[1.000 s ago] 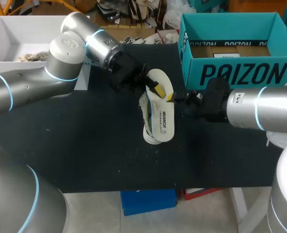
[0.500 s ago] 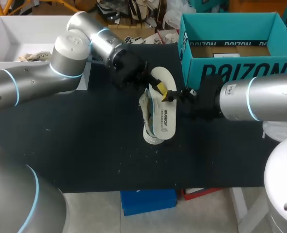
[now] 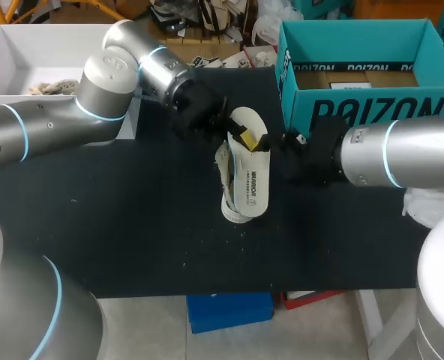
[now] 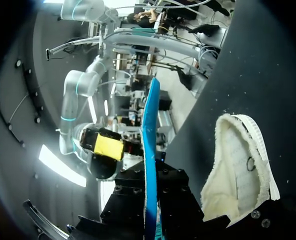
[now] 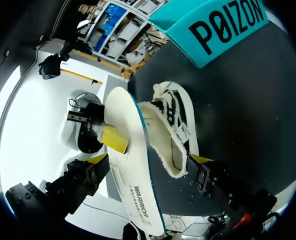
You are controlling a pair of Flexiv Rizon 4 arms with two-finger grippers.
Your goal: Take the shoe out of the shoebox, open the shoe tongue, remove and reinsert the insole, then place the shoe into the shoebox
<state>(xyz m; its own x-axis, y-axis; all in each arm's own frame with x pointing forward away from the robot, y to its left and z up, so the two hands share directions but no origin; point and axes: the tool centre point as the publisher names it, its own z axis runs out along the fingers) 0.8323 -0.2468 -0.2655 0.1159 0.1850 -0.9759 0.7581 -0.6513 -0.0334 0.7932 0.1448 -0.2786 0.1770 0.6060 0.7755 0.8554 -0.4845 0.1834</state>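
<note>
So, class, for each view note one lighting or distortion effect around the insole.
Head view: glare streaks on the left arm, insole evenly lit. Left wrist view: fisheye curves the table edge; insole seen edge-on. Right wrist view: washed-out white glare behind the insole.

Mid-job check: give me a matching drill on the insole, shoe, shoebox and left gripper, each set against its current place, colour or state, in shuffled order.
Things:
1. insole
2. shoe
3. shoebox
4. left gripper

Places, colours, states:
A. teal, open at the top, at the far right
B. shut on the insole's upper end
C. cream, resting on the black table
D. white, held up alongside the shoe

Pairs: 1-D, 2-C, 3-A, 4-B.
</note>
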